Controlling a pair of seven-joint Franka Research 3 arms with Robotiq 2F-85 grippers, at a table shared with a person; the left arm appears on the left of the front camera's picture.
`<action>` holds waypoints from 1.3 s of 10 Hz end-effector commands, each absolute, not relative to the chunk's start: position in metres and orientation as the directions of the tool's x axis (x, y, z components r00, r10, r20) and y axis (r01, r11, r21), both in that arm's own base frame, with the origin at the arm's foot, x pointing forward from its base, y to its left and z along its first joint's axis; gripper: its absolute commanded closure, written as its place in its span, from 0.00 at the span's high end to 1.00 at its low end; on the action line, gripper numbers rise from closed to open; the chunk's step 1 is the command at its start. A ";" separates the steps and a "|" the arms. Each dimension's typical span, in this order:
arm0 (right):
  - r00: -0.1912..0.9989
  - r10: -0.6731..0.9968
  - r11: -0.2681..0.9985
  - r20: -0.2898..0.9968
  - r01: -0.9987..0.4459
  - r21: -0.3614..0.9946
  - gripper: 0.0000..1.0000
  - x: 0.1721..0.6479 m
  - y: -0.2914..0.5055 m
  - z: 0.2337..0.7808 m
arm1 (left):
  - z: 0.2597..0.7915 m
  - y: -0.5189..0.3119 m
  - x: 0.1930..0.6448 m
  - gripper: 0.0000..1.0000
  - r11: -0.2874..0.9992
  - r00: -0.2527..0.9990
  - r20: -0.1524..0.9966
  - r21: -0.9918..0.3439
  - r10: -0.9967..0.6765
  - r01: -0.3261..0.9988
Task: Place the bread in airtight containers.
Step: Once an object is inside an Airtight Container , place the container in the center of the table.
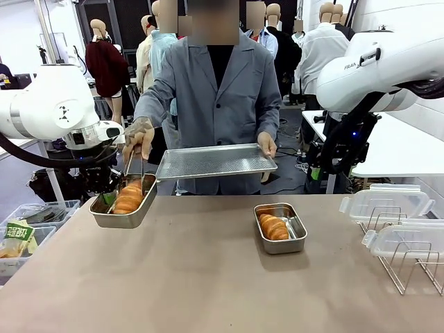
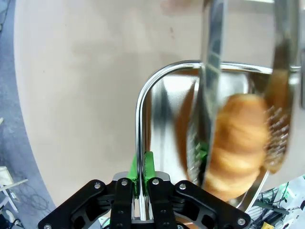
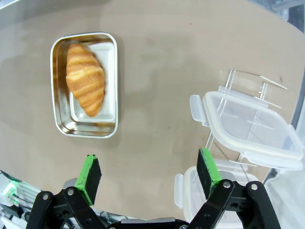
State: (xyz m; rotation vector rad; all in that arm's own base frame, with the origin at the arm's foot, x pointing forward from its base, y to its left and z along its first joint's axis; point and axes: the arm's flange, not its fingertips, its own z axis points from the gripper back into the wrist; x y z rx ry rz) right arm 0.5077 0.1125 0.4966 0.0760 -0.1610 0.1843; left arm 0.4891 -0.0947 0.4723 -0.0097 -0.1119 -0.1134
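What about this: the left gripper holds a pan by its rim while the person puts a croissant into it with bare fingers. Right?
Not bare fingers: the left wrist view shows metal tongs gripping the croissant. The left gripper holds the pan by its rim.

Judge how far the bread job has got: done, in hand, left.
Done: one croissant lies in the right pan, unlidded. In hand: the left gripper grips the other pan by its rim while the person's tongs hold a second croissant in it. Left: both lids sit on the rack; the right gripper hangs open above the table.
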 end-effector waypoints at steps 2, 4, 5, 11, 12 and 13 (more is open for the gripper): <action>0.972 0.169 0.980 0.165 -0.184 0.079 1.00 0.507 0.114 0.496 | 0.474 -0.093 0.490 0.00 0.992 0.983 0.133 0.001 -0.127 0.128; 0.972 0.169 0.980 0.165 -0.184 0.079 1.00 0.507 0.114 0.496 | 0.474 -0.093 0.490 0.00 0.992 0.983 0.133 0.001 -0.127 0.128; 0.972 0.169 0.980 0.165 -0.184 0.079 1.00 0.507 0.114 0.496 | 0.474 -0.093 0.490 0.00 0.992 0.983 0.133 0.001 -0.127 0.128; 0.972 0.169 0.980 0.165 -0.184 0.079 1.00 0.507 0.114 0.496 | 0.474 -0.093 0.490 0.00 0.992 0.983 0.133 0.001 -0.127 0.128; 0.972 0.169 0.980 0.165 -0.184 0.079 1.00 0.507 0.114 0.496 | 0.474 -0.093 0.490 0.00 0.992 0.983 0.133 0.001 -0.127 0.128; 0.972 0.169 0.980 0.165 -0.184 0.079 1.00 0.507 0.114 0.496 | 0.474 -0.093 0.490 0.00 0.992 0.983 0.133 0.001 -0.127 0.128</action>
